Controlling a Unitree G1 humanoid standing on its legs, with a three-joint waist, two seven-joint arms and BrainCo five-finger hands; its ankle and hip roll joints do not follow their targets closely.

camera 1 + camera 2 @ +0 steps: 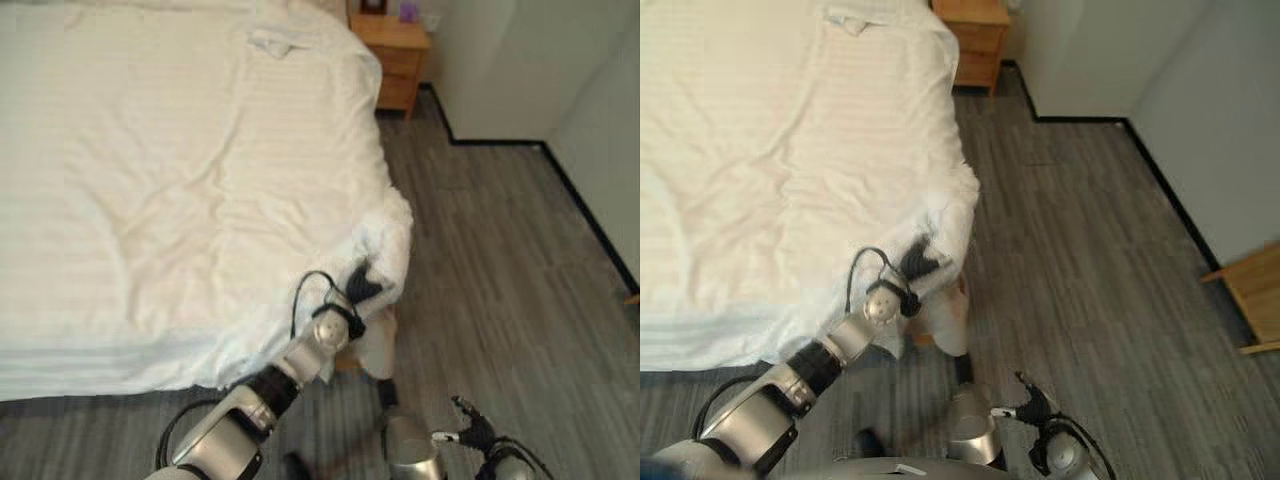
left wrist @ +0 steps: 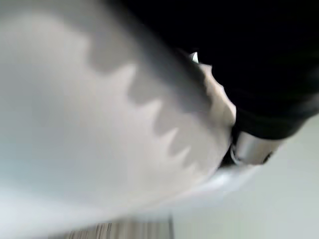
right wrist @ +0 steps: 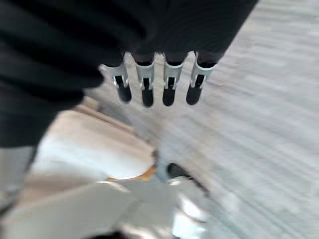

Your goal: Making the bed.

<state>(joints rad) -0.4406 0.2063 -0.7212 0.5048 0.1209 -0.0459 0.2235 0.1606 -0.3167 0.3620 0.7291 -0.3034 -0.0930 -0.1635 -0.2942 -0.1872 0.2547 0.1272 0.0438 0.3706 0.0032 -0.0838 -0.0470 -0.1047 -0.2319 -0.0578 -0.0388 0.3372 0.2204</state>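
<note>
A white duvet (image 1: pixel 180 180) covers the bed, fairly flat with a few creases. Its near right corner is bunched up and hangs over the bed's edge. My left hand (image 1: pixel 362 284) is at that corner, fingers curled into the bunched cloth. In the left wrist view the duvet (image 2: pixel 99 124) lies pressed against the hand, with one silver finger (image 2: pixel 249 147) showing beside the dark cover. My right hand (image 1: pixel 474 430) hangs low over the floor, right of the bed corner. Its fingers (image 3: pixel 149 84) are relaxed and hold nothing.
A small crumpled white cloth (image 1: pixel 275 40) lies at the far end of the bed. A wooden nightstand (image 1: pixel 395 50) stands beside the bed's head, against the white wall (image 1: pixel 520 60). Grey plank floor (image 1: pixel 500 260) runs along the bed's right side. Another wooden piece (image 1: pixel 1255 295) stands at the far right.
</note>
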